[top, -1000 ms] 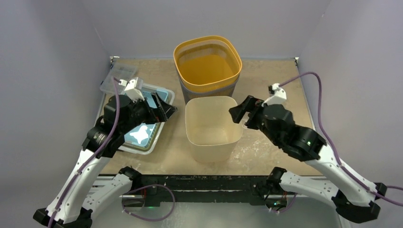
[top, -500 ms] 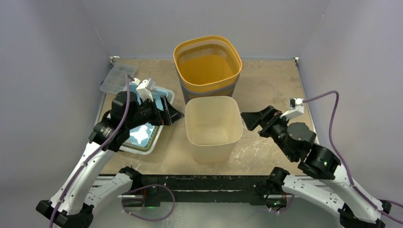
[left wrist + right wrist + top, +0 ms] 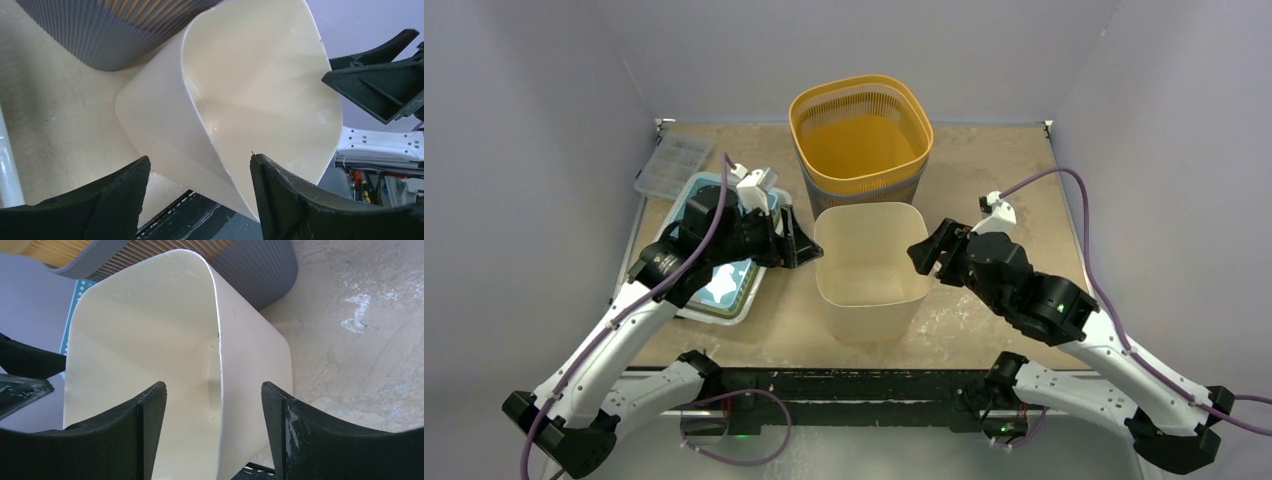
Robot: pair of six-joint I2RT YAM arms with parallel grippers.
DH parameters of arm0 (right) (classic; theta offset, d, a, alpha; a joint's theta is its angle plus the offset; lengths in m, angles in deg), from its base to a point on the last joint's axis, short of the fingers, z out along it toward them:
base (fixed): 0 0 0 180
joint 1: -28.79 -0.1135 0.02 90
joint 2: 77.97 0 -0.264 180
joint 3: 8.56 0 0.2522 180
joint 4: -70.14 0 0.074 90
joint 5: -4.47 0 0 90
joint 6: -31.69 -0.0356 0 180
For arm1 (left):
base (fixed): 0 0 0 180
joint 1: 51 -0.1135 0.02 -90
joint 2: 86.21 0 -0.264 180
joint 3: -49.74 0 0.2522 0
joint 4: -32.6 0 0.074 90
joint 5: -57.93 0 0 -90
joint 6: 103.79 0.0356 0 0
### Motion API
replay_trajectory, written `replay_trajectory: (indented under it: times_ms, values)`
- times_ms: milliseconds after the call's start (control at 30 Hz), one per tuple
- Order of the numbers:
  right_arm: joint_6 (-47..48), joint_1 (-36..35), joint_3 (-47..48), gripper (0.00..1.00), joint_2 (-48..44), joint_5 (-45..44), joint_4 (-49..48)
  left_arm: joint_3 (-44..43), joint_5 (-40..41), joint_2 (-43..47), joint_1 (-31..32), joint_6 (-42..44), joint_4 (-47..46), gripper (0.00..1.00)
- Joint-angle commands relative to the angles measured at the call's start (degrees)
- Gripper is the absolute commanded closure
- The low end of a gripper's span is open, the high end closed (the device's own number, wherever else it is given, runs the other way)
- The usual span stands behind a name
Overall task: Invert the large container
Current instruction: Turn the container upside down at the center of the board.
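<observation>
Can't see most of the teal tray [image 3: 714,314] under the left arm, only its near edge and a patch of blue. Missing the top of the orange basket [image 3: 861,140] in both wrist views, cut off at the frame edge. Missing the tub's lower near corner there too, tucked behind black fingers [image 3: 115,205]. Can't tell from any view whether fingers actually touch the rim. Spotting a clear box [image 3: 669,165] at the far left corner of the surface [image 3: 994,190], contents too faint to read.

Finding the cream tub [image 3: 871,268] upright, mouth up, in the middle of the surface, just in front of the basket; touching it or only close, can't say.

Seeing the left end effector [image 3: 796,243] spread wide at the tub's left wall, reaching in from the left with the forearm angled over the tray. Straddling that wall in the wrist view, one finger outside, one over the opening.

Seeing the right end effector [image 3: 926,256] spread wide as well, mirrored at the right wall, a finger on each side of the rim, elbow bent, arm running back to the near right corner. Gripping nothing on either side.
</observation>
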Motion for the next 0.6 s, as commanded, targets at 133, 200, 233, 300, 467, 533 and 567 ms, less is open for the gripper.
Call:
replay_trajectory:
  times_ms: [133, 200, 233, 300, 467, 533, 567]
  values:
    - [1.15, -0.13, 3.76, 0.34, 3.11, 1.99, -0.38, -3.58, 7.52, -3.16, 5.96, -0.13, 2.19, 0.41]
    - [1.83, -0.11, 4.48, 0.37, 4.2, 2.42, 0.02, -3.65, 9.17, -3.65, 6.82, 0.02, 3.15, 0.47]
    - [2.14, -0.07, 4.83, 0.38, 4.66, 2.68, 0.05, -3.59, 9.82, -3.8, 7.08, 0.01, 3.35, 0.52]
    - [2.67, -0.07, 5.58, 0.41, 5.51, 3.21, 0.08, -3.21, 10.8, -3.83, 7.32, -0.1, 3.35, 0.58]
    - [4.08, -0.15, 7.45, 0.46, 6.89, 4.55, -0.46, -2.12, 11.07, -4.39, 7.43, -0.33, 3.11, 0.72]
    - [4.31, -0.13, 8.17, 0.47, 7.1, 4.8, -0.43, -1.04, 11.27, -4.37, 7.47, -0.62, 3.11, 0.78]
    - [4.39, -0.16, 8.44, 0.47, 7.06, 5.02, -0.49, -0.49, 11.56, -4.17, 7.52, -0.78, 2.99, 0.81]
